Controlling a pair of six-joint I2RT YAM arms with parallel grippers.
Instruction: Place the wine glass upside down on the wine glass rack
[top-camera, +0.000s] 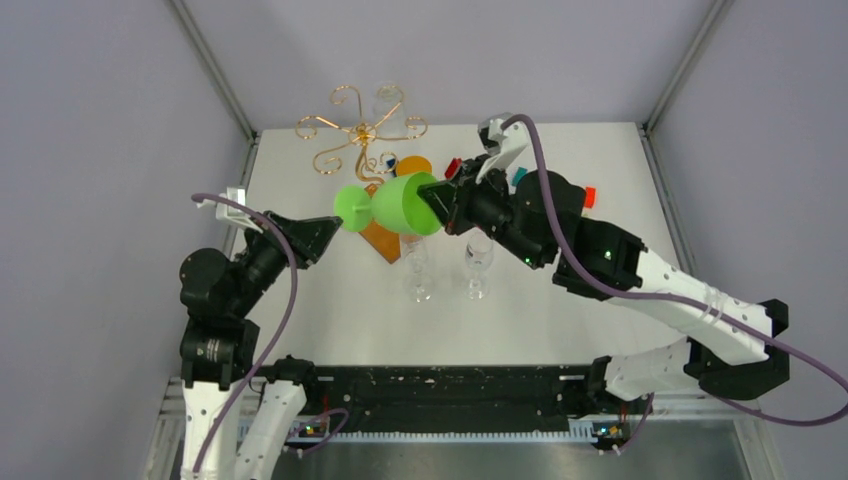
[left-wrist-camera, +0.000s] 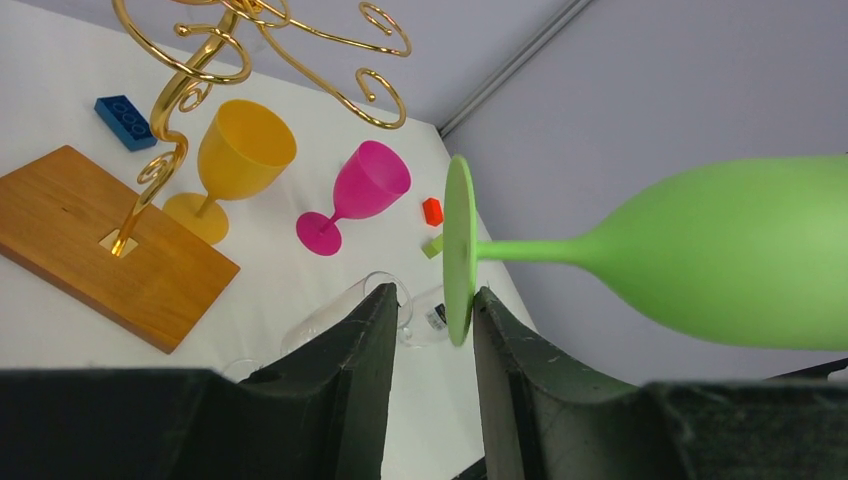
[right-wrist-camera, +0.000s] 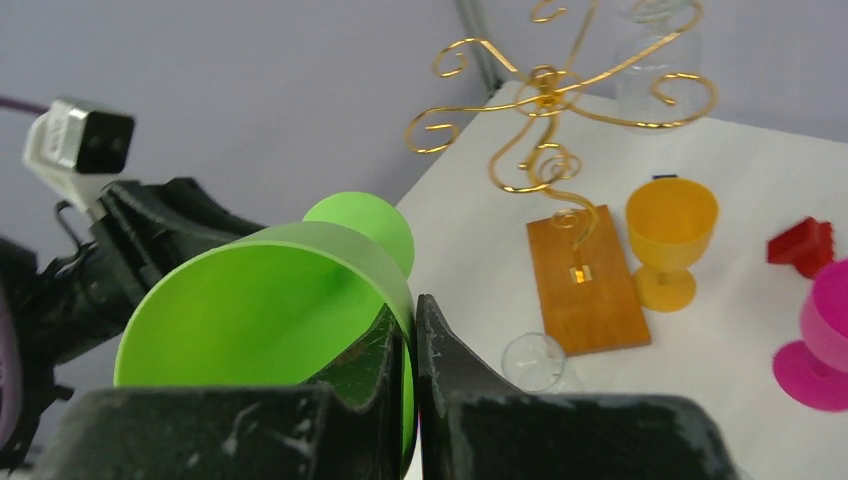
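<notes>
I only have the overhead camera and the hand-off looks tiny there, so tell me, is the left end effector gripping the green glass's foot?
Observer: No. The left wrist camera shows the left end effector open, with the foot of the green glass in the gap, nearer one finger.
Operator: And the right one?
Observer: Its wrist camera shows the right end effector shut on the bowl's rim, one finger inside, one outside.
Operator: Anything else I'm missing?
Observer: A pink glass stands upright near the yellow glass.

Before wine glass rack (top-camera: 382, 243), wine glass (top-camera: 405, 203).
</notes>
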